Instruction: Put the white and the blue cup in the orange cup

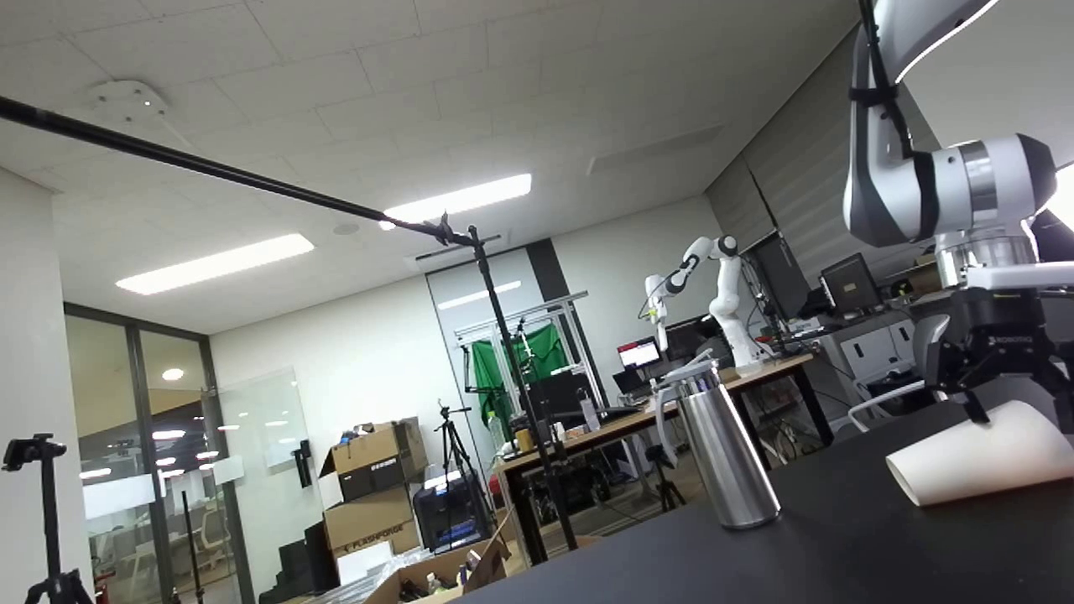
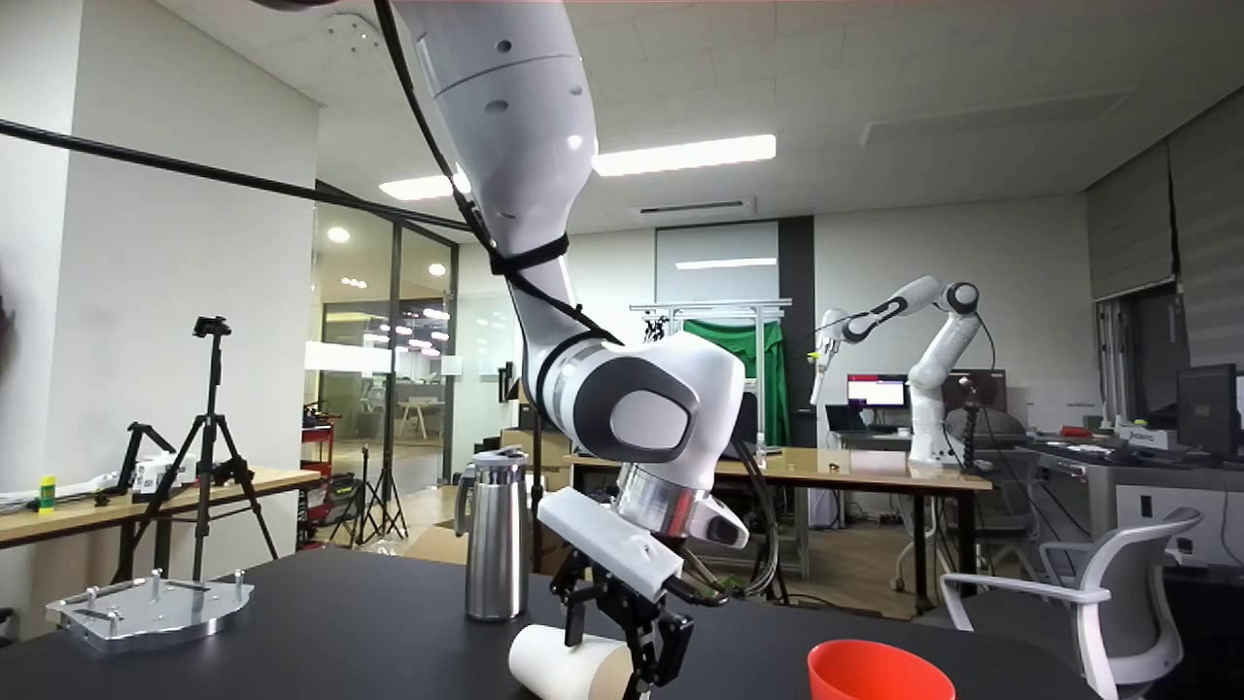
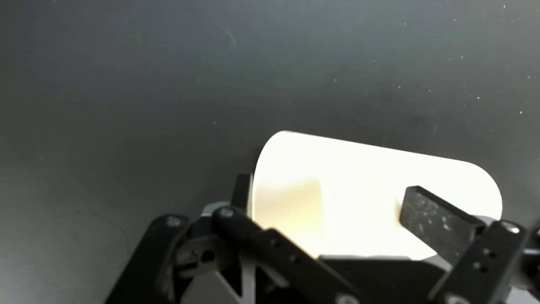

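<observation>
In an exterior view, the end effector (image 1: 1024,419) is positioned directly over the white cup (image 1: 982,461). The white cup lies on its side on the black tabletop (image 1: 671,570); whether the end effector touches its wall cannot be determined from here. A steel jug (image 1: 728,457) stands to the left of the end effector, well apart from it.

In an exterior view, the robot arm (image 2: 641,408) extends down to the end effector. The white cup lies below the end effector, partly covered by it, with its mouth turned to the right. The orange cup (image 2: 880,671) is located to the right of the end effector, apart from it, mouth upward; its lower part is cut off. The steel jug stands upright behind and to the left of the end effector. A silver plate (image 2: 155,612) lies farther to the left, well apart from the end effector.

In the wrist view, the end effector is in the released condition, with its fingers (image 3: 438,228) spread wide apart. One finger is located over the side wall of the white cup; the other is just beside the rim, outside the mouth. The mouth and the adjoining wall section lie between the fingers. The lower part of the white cup is concealed by the end effector.
</observation>
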Action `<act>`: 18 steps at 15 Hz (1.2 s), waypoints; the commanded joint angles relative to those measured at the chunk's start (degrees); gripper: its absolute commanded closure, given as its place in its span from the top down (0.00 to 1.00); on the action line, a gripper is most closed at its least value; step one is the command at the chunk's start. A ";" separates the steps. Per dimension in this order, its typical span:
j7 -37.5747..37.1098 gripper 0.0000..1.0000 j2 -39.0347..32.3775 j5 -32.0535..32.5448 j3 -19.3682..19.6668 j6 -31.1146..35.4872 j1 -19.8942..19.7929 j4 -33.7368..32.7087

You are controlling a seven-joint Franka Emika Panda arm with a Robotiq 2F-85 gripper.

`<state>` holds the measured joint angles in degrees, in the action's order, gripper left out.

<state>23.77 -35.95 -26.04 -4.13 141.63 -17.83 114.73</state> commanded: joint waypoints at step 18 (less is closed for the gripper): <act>-4.37 0.00 16.26 19.87 2.32 -5.62 9.58 6.66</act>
<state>23.04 -25.47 -13.51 -4.47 138.38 -12.75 117.22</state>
